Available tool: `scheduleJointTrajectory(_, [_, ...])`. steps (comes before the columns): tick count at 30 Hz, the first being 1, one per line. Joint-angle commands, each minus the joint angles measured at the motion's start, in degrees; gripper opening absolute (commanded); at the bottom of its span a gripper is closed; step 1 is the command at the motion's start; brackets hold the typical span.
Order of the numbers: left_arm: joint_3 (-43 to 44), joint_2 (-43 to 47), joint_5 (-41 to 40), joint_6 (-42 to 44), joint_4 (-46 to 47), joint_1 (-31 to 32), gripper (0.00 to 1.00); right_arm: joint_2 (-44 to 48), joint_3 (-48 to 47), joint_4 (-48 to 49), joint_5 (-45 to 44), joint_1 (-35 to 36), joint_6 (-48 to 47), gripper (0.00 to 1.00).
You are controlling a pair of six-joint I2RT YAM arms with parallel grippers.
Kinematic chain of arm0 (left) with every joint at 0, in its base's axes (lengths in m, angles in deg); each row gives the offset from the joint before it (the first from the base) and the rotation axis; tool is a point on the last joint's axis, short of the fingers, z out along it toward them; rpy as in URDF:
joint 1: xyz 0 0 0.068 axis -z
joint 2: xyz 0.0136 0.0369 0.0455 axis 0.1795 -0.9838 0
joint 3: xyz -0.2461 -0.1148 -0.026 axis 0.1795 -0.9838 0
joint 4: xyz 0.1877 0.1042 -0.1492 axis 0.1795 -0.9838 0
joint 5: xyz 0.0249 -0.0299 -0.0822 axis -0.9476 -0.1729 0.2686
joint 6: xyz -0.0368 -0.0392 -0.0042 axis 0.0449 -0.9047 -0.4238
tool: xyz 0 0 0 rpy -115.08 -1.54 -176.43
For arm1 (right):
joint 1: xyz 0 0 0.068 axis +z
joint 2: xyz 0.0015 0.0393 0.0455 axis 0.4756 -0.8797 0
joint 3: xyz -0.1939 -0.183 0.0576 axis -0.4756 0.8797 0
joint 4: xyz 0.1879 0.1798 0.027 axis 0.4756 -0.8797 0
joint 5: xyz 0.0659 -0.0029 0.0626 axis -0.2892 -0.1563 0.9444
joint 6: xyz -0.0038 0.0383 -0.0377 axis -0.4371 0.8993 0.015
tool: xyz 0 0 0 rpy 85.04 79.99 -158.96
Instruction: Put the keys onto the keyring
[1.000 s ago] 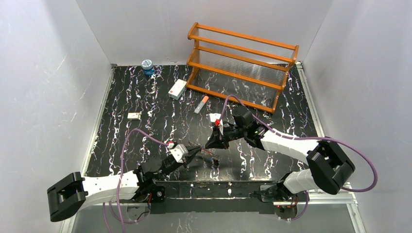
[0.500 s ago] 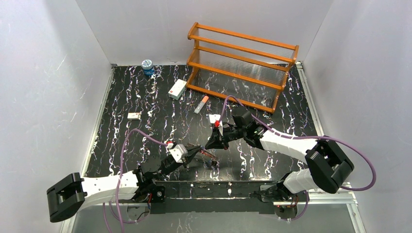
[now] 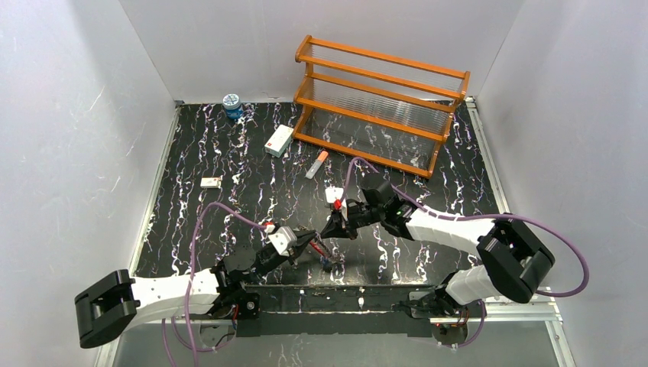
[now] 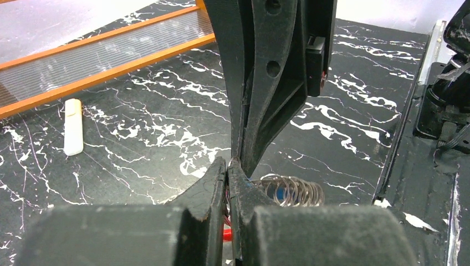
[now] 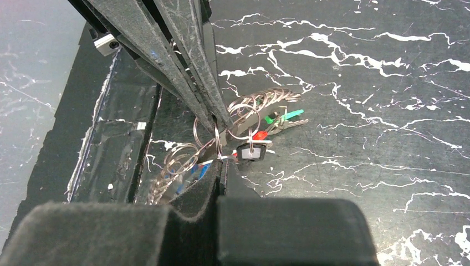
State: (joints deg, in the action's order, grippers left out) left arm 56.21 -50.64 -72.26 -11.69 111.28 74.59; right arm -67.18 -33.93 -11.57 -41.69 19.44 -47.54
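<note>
The keys (image 5: pixel 280 117) hang in a bunch above the black marbled table, with green, red and blue heads and a black tag (image 5: pixel 250 151). A stack of silvery split rings with a blue key (image 4: pixel 291 191) hangs with them. The keyring (image 5: pixel 244 119) is thin wire running through the bunch; a red part of it (image 4: pixel 227 235) shows between my left jaws. My left gripper (image 3: pixel 312 242) is shut on that wire. My right gripper (image 5: pixel 220 165) is shut on wire at its tip. Both tips meet over the bunch (image 3: pixel 328 261) near the table's front edge.
An orange rack (image 3: pixel 380 103) stands at the back. An orange-and-white tube (image 3: pixel 316 164), a white box (image 3: pixel 279 141), a blue-lidded jar (image 3: pixel 232 105) and a small white piece (image 3: pixel 211 182) lie farther back. The table's metal front rail (image 4: pixel 404 127) runs just beside the bunch.
The right gripper has come a little lower. The bunch of keys has shifted slightly toward the front edge.
</note>
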Motion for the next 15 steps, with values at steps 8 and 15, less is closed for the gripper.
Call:
scheduleJointTrajectory(8, [-1.2, -1.4, -0.8, -0.6, 5.0, 0.1, 0.0, 4.2, 5.0, 7.5, -8.4, 1.8, -1.4, 0.31])
scheduleJointTrajectory(15, [-1.3, -0.5, -1.1, 0.4, 4.9, 0.1, 0.0, 7.6, 7.7, 11.7, -10.6, 0.6, 3.1, 0.52])
